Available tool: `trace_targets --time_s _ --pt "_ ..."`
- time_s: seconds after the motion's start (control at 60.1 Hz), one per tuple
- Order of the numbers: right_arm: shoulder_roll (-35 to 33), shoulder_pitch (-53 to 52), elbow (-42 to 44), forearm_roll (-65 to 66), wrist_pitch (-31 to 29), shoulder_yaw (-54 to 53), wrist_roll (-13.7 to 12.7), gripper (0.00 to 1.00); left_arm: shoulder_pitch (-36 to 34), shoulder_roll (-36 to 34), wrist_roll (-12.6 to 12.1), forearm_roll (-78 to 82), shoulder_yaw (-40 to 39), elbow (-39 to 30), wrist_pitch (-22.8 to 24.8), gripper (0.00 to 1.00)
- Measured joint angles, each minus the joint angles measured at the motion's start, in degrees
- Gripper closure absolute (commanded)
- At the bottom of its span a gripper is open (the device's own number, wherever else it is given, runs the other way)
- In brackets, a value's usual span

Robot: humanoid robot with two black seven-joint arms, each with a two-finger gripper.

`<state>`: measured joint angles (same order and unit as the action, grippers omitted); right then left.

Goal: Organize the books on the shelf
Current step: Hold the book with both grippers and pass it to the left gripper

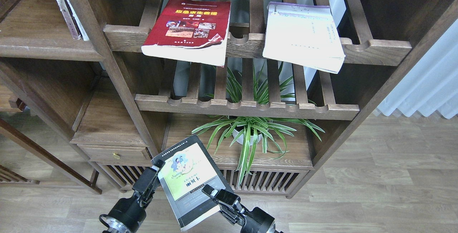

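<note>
The dark-grey book (pixel 186 181) with a yellow-green panel is held tilted in the air low in front of the bookcase. My left gripper (pixel 156 173) is open at its left edge. My right gripper (pixel 212 193) is shut on its lower right edge. The red book (pixel 188 29) lies flat on the upper slatted rack and overhangs the rack's front rail. The cream-white book (pixel 302 36) with a purple strip lies on the same rack to the right and also overhangs. The solid brown shelf (pixel 43 48) is at the upper left.
A couple of thin books (pixel 68 11) stand upright at the right end of the solid shelf. A second slatted rack (pixel 247 109) is below the first. A potted spider plant (pixel 247 132) stands on the bottom board. A small drawer unit (pixel 114 152) is at the lower left.
</note>
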<state>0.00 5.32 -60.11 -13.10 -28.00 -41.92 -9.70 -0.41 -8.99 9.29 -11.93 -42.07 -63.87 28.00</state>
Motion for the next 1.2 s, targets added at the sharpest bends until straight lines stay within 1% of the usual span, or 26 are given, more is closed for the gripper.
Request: trace_targets --time_s 0.15,0.216,0.266,0.3,0.383,0.45,0.583,0.866,0.916,0.982,1.049,1.082,1.099,1.116,1.132,1.149,1.199 --pt "0.0 0.18 0.0 0.08 0.0 0.0 -0.14 0.89 0.09 0.39 0.02 -0.02 0.33 0.04 0.0 0.03" --pt "0.0 0.2 0.0 0.09 0.0 0.0 -0.15 0.89 0.11 0.65 0.02 -0.03 0.4 0.05 0.0 0.05" --pt "0.0 0.2 0.0 0.09 0.0 0.0 -0.15 0.89 0.11 0.83 0.02 -0.03 0.41 0.05 0.0 0.1" --pt "0.0 0.21 0.0 0.09 0.0 0.0 -0.15 0.89 0.1 0.95 0.02 -0.04 0.41 0.06 0.0 0.14" --pt "0.0 0.21 0.0 0.1 0.0 0.0 -0.15 0.88 0.07 1.11 0.02 -0.04 0.42 0.06 0.0 0.2" --pt "0.0 0.21 0.0 0.15 0.0 0.0 -0.15 0.88 0.03 1.15 0.02 -0.04 0.42 0.06 0.0 0.22" --pt "0.0 0.26 0.0 0.17 0.0 0.0 -0.15 0.88 -0.02 1.15 -0.07 -0.02 0.42 0.21 0.0 0.35" --pt "0.0 0.39 0.0 0.19 0.0 0.0 -0.15 0.88 -0.18 0.99 -0.36 0.06 1.22 0.55 0.0 0.37" --pt "0.0 0.39 0.0 0.18 0.0 0.0 -0.15 0.88 -0.21 0.99 -0.39 0.06 1.55 0.55 0.0 0.39" --pt "0.0 0.39 0.0 0.18 0.0 0.0 -0.15 0.88 -0.39 0.99 -0.47 0.07 2.09 0.55 0.0 0.46" --pt "0.0 0.39 0.0 0.18 0.0 0.0 -0.15 0.88 -0.53 0.99 -0.49 0.06 2.55 0.54 0.0 0.55" --pt "0.0 0.39 0.0 0.18 0.0 0.0 -0.14 0.88 -0.59 0.99 -0.5 0.05 2.68 0.53 0.0 0.66" --pt "0.0 0.39 0.0 0.18 0.0 0.0 -0.15 0.88 -0.6 0.98 -0.5 0.04 2.71 0.51 0.0 0.68" --pt "0.0 0.39 0.0 0.18 0.0 0.0 -0.14 0.88 -0.61 0.98 -0.5 0.02 2.74 0.49 0.0 0.73" --pt "0.0 0.39 0.0 0.17 0.0 -0.01 -0.14 0.88 -0.62 0.97 -0.5 0.01 2.75 0.46 0.0 0.74" --pt "0.0 0.39 0.0 0.17 0.0 -0.01 -0.14 0.88 -0.63 0.94 -0.5 -0.01 2.77 0.45 0.0 0.78" --pt "0.0 0.39 0.0 0.17 0.0 -0.01 -0.14 0.88 -0.63 0.85 -0.5 -0.03 2.79 0.41 0.0 0.81"
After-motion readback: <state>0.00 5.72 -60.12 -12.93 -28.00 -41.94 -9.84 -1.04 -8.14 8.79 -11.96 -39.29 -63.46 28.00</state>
